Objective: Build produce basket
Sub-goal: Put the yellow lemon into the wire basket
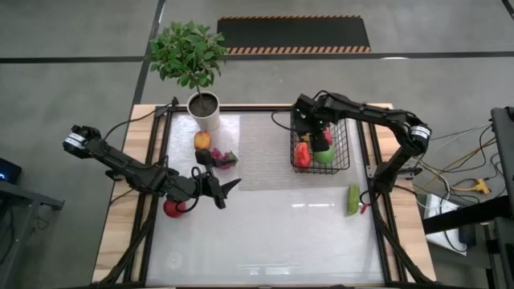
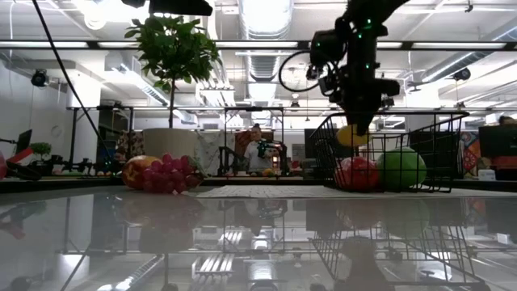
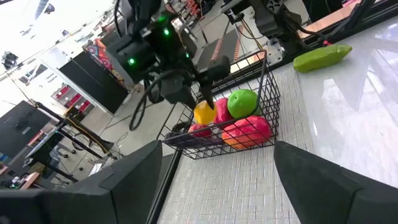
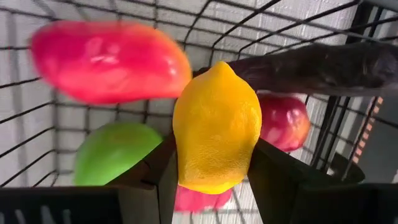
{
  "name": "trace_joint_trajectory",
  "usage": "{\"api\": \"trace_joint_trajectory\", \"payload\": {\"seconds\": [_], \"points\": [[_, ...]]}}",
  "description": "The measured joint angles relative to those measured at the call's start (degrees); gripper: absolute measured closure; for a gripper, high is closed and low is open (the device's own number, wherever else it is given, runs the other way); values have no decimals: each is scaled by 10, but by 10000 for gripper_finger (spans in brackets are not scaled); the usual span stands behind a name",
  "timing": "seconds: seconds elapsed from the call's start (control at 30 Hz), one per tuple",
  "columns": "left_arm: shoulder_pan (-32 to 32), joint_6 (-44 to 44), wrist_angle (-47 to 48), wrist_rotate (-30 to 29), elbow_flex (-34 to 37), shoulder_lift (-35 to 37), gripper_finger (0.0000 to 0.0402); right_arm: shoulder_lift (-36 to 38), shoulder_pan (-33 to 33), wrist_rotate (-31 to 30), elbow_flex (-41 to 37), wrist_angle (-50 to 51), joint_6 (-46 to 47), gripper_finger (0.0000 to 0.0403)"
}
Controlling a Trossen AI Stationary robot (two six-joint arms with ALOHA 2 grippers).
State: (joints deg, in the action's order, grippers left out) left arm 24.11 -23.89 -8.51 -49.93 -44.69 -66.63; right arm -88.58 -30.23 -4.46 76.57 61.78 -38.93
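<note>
Basket (image 1: 344,152) at the desk's (image 1: 265,241) far right already holds a green apple (image 1: 324,156) and red produce. Right gripper (image 4: 214,177) hangs over it, fingers grasping the lemon (image 4: 216,127). Left gripper (image 1: 223,193) waits with fingers released. Grapes (image 1: 228,158), orange fruit (image 1: 202,140), red apple (image 1: 173,209) and cucumber (image 1: 353,199) remain outside.

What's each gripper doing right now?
Left gripper: open, empty, near the red apple.
Right gripper: shut on the lemon, over the basket.
</note>
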Motion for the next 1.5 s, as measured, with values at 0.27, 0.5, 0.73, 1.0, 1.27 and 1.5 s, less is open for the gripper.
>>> {"api": "trace_joint_trajectory", "payload": {"seconds": [0.27, 0.5, 0.73, 1.0, 1.27, 1.5], "points": [[0, 1, 0, 0, 0, 0, 111, -15, -8, -11, -51, -76, -13, 253], [0, 1, 0, 0, 0, 0, 111, -28, -10, -32, -64, -101, -17, 252], [0, 1, 0, 0, 0, 0, 111, -46, -11, -31, -64, -103, -16, 252], [0, 1, 0, 0, 0, 0, 111, -57, -11, -31, -63, -102, 4, 224], [0, 1, 0, 0, 0, 0, 111, -54, -11, -32, -63, -103, 10, 160], [0, 1, 0, 0, 0, 0, 111, -34, -11, -35, -63, -102, 14, 149]]}}
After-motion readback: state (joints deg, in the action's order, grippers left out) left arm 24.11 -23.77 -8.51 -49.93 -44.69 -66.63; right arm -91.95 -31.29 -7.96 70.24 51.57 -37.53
